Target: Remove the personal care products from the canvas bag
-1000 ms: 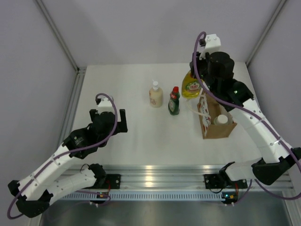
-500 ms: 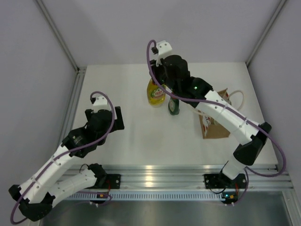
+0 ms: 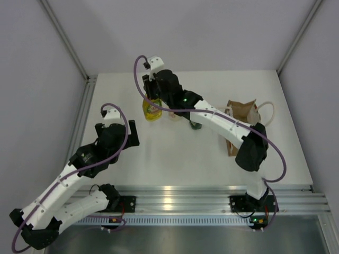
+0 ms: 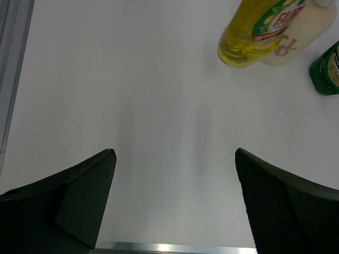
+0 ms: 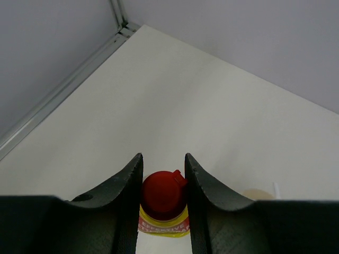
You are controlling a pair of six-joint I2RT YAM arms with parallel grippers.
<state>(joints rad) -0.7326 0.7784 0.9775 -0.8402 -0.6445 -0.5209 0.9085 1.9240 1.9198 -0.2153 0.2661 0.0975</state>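
My right gripper [image 3: 152, 98] is shut on the red cap [image 5: 163, 193] of the yellow bottle [image 3: 152, 110] and holds it upright at the table's back left of centre, low over the surface. The cream bottle [image 4: 303, 38] stands just right of it, and the dark green bottle [image 4: 327, 66] further right. My right arm partly hides both in the top view. The brown canvas bag [image 3: 242, 109] stands at the right behind my right arm. The grey-beige bottle is hidden. My left gripper [image 3: 132, 135] is open and empty, near the yellow bottle [image 4: 253, 33].
The white table [image 3: 175, 159] is enclosed by grey walls, with a metal rail [image 3: 175, 193] along the near edge. My right arm stretches across the table from the bag to the back left. The bag's white handle [image 3: 269, 114] loops out to its right.
My right gripper has carried the yellow bottle from above the bag leftward, past the green and cream bottles, and lowered it. My left arm has barely moved.
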